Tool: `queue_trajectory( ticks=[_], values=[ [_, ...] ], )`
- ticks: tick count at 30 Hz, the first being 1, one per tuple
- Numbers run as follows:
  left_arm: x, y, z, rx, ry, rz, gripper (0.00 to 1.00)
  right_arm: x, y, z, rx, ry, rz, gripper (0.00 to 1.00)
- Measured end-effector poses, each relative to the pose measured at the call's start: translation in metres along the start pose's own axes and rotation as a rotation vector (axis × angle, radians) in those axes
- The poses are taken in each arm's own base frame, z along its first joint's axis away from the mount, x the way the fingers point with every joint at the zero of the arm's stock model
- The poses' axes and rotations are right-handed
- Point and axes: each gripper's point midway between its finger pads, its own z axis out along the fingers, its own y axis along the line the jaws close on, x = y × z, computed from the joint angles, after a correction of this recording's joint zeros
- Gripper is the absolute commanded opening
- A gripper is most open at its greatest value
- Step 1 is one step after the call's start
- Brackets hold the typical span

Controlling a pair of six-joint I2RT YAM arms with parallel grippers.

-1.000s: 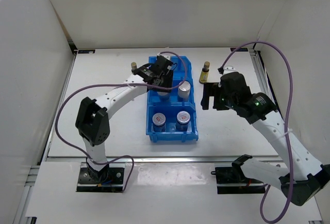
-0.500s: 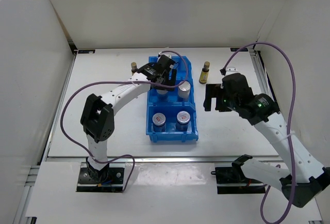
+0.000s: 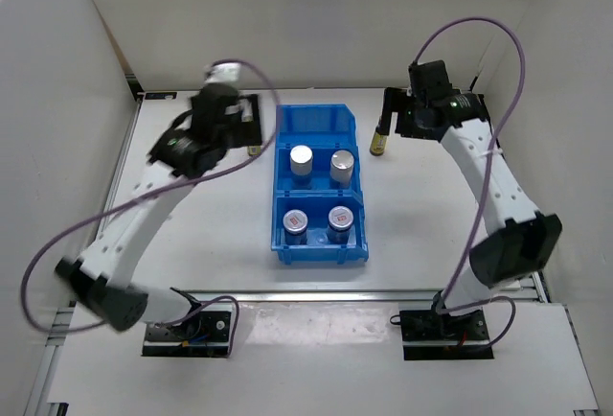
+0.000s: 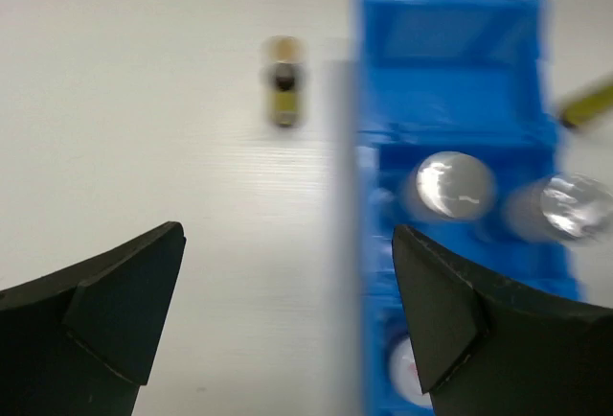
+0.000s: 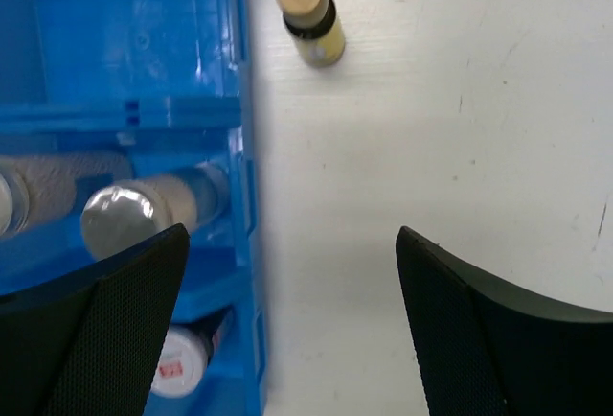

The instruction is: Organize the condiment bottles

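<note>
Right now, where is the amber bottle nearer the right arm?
In the top view the amber bottle stands upright on the table just right of the blue bin, beside the bin's far end and not touching its wall.

A white table (image 3: 215,239) is being enclosed on 3 sides by plain white walls (image 3: 287,23) & is being lit evenly, w/ soft shadows.
</note>
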Motion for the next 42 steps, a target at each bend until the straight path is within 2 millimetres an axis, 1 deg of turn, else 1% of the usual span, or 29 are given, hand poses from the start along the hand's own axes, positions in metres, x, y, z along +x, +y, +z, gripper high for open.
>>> queue_trajectory(
  ticks=[1,2,3,4,5,8,9,10,12,13,19,20,23,25,26,28,29,33,37,40,42],
  values=[
    [0.005,0.028,-0.008,-0.047,-0.012,-0.029,1.00,-0.003,-0.003,0.012,0.008,0.012,0.004,0.91],
    [0.015,0.056,-0.011,-0.108,-0.019,-0.057,1.00,-0.006,-0.004,0.025,0.015,0.027,0.003,0.91],
    [0.027,0.080,-0.014,-0.160,-0.020,-0.078,1.00,-0.008,-0.006,0.037,0.023,0.039,0.001,0.91],
    [0.044,0.094,-0.014,-0.193,-0.004,-0.082,1.00,-0.011,-0.006,0.050,0.029,0.048,-0.001,0.91],
    [0.059,0.099,-0.010,-0.205,0.014,-0.077,1.00,-0.012,-0.007,0.061,0.035,0.062,-0.002,0.91],
    [0.110,0.101,0.007,-0.200,0.107,-0.039,1.00,-0.020,-0.008,0.091,0.042,0.084,-0.007,0.88],
    [0.122,0.100,0.013,-0.197,0.142,-0.025,1.00,-0.022,-0.008,0.101,0.042,0.089,-0.009,0.86],
    [0.128,0.100,0.018,-0.197,0.164,-0.020,1.00,-0.023,-0.009,0.108,0.042,0.094,-0.009,0.83],
    [0.128,0.103,0.027,-0.205,0.167,-0.022,1.00,-0.026,-0.011,0.121,0.045,0.103,-0.006,0.79],
    [0.127,0.105,0.030,-0.213,0.165,-0.025,1.00,-0.028,-0.012,0.127,0.046,0.105,-0.003,0.75],
    [0.119,0.112,0.044,-0.233,0.153,-0.048,1.00,-0.039,-0.011,0.156,0.038,0.108,0.009,0.63],
    [0.119,0.111,0.045,-0.231,0.154,-0.048,1.00,-0.039,-0.010,0.161,0.036,0.113,0.011,0.59],
    [0.118,0.110,0.046,-0.229,0.151,-0.049,1.00,-0.029,-0.009,0.171,0.033,0.147,0.012,0.55],
    [0.117,0.110,0.046,-0.227,0.148,-0.051,1.00,-0.023,-0.009,0.174,0.030,0.169,0.015,0.53],
    [0.117,0.110,0.046,-0.227,0.148,-0.051,1.00,-0.022,-0.009,0.174,0.028,0.174,0.016,0.49],
    [0.117,0.110,0.046,-0.225,0.149,-0.050,1.00,-0.018,-0.008,0.175,0.027,0.183,0.017,0.43],
    [0.117,0.110,0.046,-0.225,0.149,-0.051,1.00,-0.017,-0.009,0.176,0.027,0.186,0.016,0.35],
    [0.117,0.110,0.046,-0.225,0.149,-0.051,1.00,-0.017,-0.011,0.176,0.035,0.185,0.022,0.17],
    [0.117,0.110,0.046,-0.225,0.149,-0.051,1.00,-0.017,-0.013,0.174,0.047,0.181,0.021,0.08],
    [0.117,0.110,0.046,-0.224,0.149,-0.051,1.00,-0.017,-0.011,0.170,0.066,0.176,0.006,0.06],
    [0.117,0.109,0.046,-0.224,0.149,-0.051,1.00,-0.021,-0.006,0.163,0.080,0.156,-0.013,0.04]
  ],
)
